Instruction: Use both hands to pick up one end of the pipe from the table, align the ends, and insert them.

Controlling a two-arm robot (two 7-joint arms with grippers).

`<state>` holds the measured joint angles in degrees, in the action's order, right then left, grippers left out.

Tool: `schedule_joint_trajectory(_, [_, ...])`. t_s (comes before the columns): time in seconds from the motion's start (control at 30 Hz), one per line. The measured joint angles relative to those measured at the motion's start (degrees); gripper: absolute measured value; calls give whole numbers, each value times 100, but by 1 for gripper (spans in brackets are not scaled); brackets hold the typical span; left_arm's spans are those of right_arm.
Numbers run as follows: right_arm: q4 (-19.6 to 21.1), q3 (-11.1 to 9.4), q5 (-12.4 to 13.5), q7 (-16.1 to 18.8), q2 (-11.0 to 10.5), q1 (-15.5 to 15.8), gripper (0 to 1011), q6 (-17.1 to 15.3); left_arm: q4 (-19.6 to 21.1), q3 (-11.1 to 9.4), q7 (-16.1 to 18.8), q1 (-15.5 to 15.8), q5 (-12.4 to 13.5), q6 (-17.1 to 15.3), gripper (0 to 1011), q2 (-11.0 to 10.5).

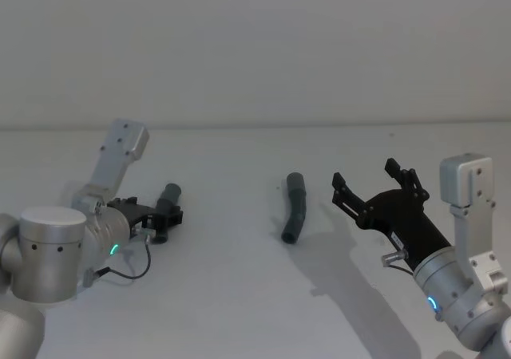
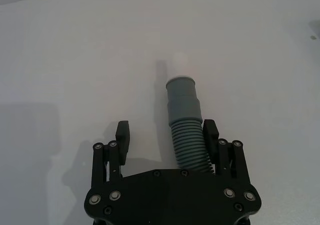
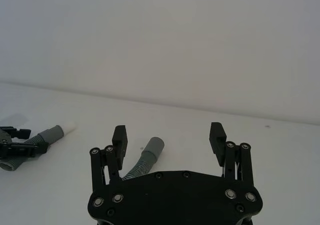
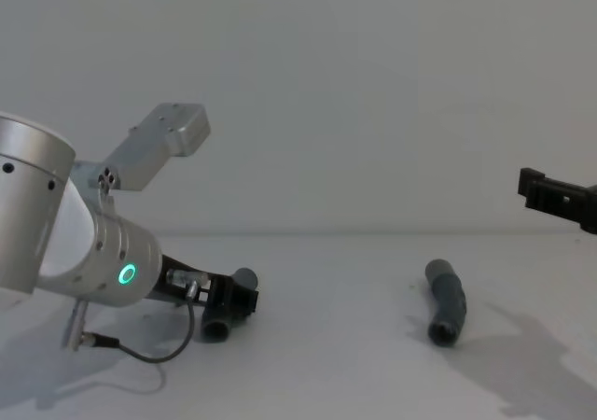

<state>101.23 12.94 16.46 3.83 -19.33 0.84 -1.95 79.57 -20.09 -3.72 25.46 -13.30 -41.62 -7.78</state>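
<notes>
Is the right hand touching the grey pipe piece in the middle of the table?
Apart. In the chest view the right hand hangs up high, off to the side of the pipe piece, with open space between them.

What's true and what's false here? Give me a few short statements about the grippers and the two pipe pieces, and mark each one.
1. The right gripper is shut on a pipe piece. False: it is open and empty, and the plain grey piece lies on the table apart from it.
2. The left gripper has its fingers on either side of the white-tipped piece. True.
3. The two pieces are joined. False: they are well apart.
4. The left gripper is open. True.
</notes>
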Motion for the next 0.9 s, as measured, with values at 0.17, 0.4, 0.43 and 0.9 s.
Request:
schedule_joint_trajectory(0.17, [0,0,0,0,0,0,1000,0,-5,0,-2,2,0,-1,829,2])
schedule_joint_trajectory(0.4, [0,0,0,0,0,0,1000,0,-9,-2,-5,2,-1,-1,788,5])
schedule_joint_trajectory(0.43, [0,0,0,0,0,0,1000,0,-10,-3,-6,2,-1,-1,779,6])
schedule_joint_trajectory(0.9, [0,0,0,0,0,0,1000,0,-12,-7,-11,2,-3,-3,694,10])
